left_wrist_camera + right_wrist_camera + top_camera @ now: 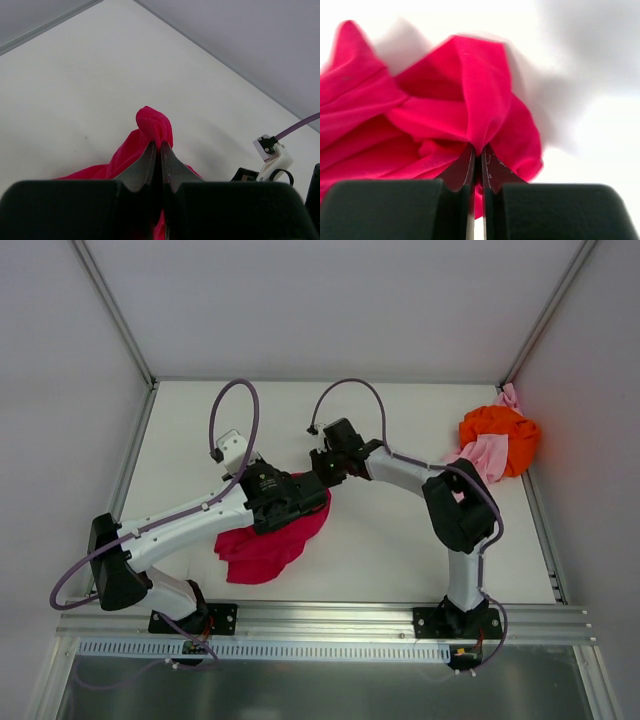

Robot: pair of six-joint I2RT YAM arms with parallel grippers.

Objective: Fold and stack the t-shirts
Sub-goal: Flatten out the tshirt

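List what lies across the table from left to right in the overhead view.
Left arm's elbow → crimson t-shirt → right arm's white forearm → orange t-shirt. The pale pink t-shirt tangles with the orange one, so it is left out.

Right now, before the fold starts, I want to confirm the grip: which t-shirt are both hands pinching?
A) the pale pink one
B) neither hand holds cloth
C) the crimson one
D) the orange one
C: the left hand and the right hand are each shut on a fold of the crimson t-shirt; the orange t-shirt and pale pink t-shirt lie apart in the far right corner.
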